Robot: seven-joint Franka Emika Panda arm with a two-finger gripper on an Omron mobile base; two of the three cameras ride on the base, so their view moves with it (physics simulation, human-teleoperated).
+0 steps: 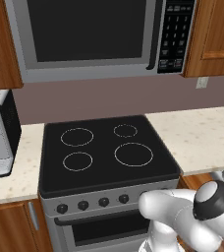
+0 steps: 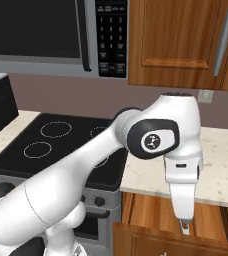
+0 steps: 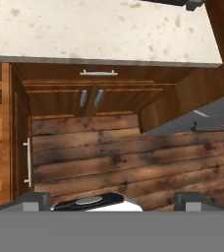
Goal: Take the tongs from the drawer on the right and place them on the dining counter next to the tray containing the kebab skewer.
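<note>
Left base view: the black stove [image 1: 106,147] sits between two beige table sections, with the microwave [image 1: 104,37] above. The arm's white elbow occupies the lower right.

Right base view: the arm reaches down over the open drawer [image 2: 186,227] below the beige table [image 2: 221,170] right of the stove. The tool [image 2: 185,227] hangs just above the drawer interior. The tongs cannot be made out there.

Hand view: the tool [image 3: 111,199] stands wide open, holding nothing, its fingertips [image 3: 33,199] far apart over dark wooden floor planks.
</note>
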